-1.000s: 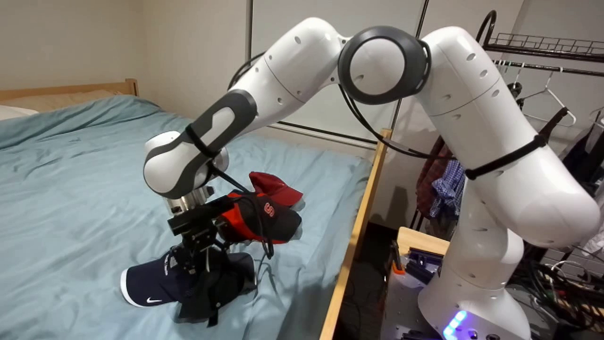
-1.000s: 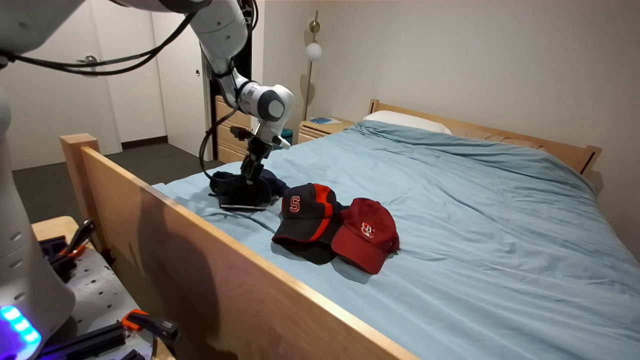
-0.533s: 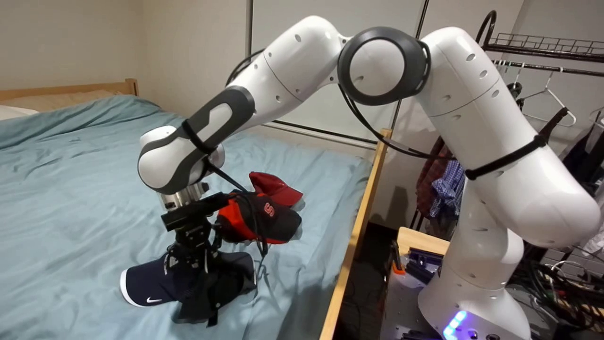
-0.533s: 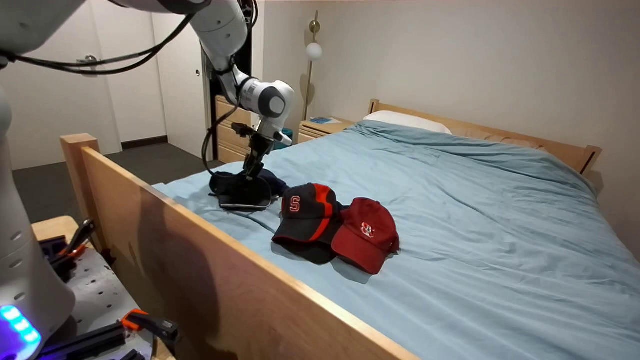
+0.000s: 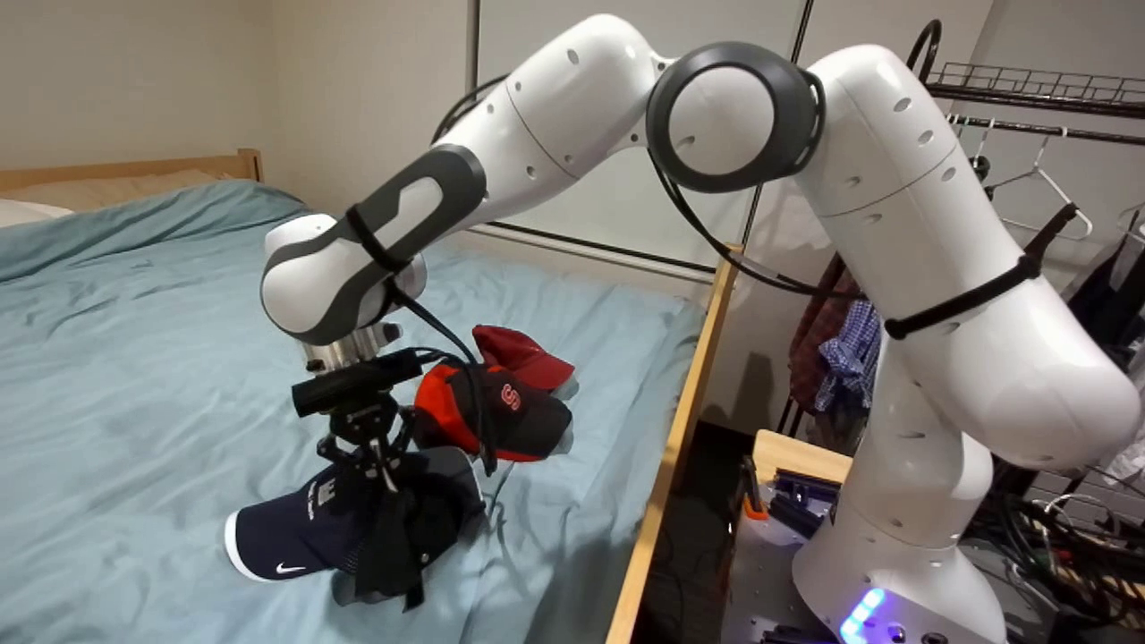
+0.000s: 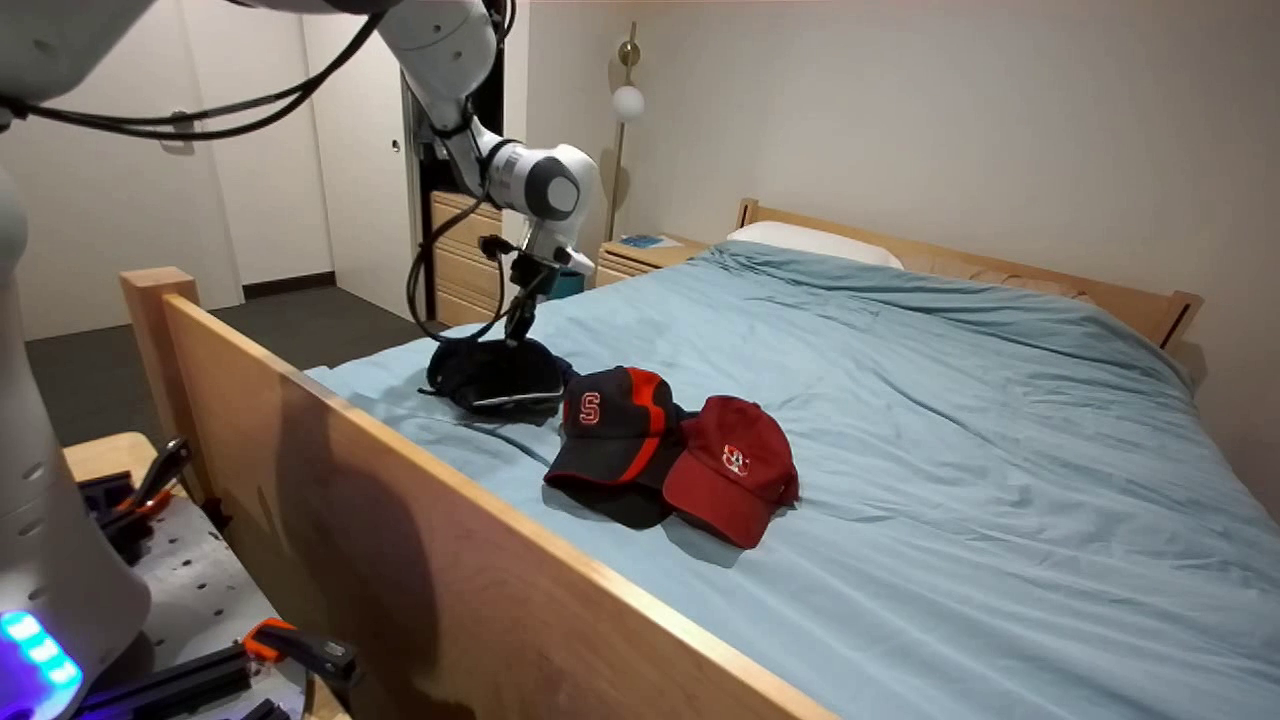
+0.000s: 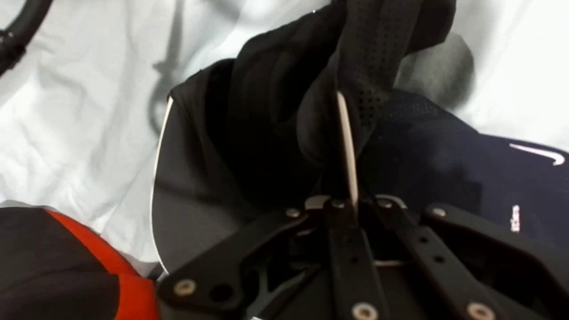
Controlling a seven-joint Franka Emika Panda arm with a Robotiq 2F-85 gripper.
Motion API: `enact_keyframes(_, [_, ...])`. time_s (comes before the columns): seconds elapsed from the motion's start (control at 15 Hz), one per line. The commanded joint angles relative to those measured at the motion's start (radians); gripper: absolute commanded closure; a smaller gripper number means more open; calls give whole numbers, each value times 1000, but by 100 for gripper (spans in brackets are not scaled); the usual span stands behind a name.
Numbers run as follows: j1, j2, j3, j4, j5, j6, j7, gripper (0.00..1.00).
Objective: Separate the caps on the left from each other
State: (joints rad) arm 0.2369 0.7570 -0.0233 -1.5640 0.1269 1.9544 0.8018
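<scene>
At the left on the bed lie two overlapping caps: a navy cap (image 5: 286,537) with a white-edged brim and a white swoosh, and a black cap (image 5: 438,519) with a thin pale edge on its brim. My gripper (image 5: 391,483) is shut on a fold of the black cap, pulling that fabric up and tilting the cap. From the wrist, the fold of the black cap (image 7: 378,49) runs up between the jaws, and the navy cap (image 7: 426,146) lies beneath and to the right. The fingertips are dark and partly hidden by cloth. An exterior view shows the navy cap mostly behind the black cap (image 6: 500,375).
Close beside stands a black-and-red cap (image 6: 610,420) with an S on it, touching a dark red cap (image 6: 735,465). A wooden bed rail (image 6: 480,530) runs along the bed's near edge. The arm's cable (image 5: 483,420) hangs near the black-and-red cap.
The jaws have come together on the black cap and the gripper has risen. The black cap is lifted, tilted and slightly shifted. The navy cap has barely moved; the red caps stay put.
</scene>
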Motion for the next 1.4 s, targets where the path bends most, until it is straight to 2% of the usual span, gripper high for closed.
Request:
enact_keyframes(0.0, [44,-174,-56,-126,-63,46,161,97])
enact_keyframes(0.27, [79,-332,-95,-166,-224,39,331,97])
enact_keyframes(0.6, [72,-420,-99,-119,-541,-34,489,97])
enact_keyframes(0.67, [37,-392,-56,-100,-468,-29,435,94])
enact_keyframes(0.8, [34,-410,-59,-99,-521,-33,460,94])
enact_keyframes(1.27, [35,-407,-60,-101,-529,-33,472,96])
enact_keyframes(1.33, [66,-401,-94,-96,-656,-40,577,96])
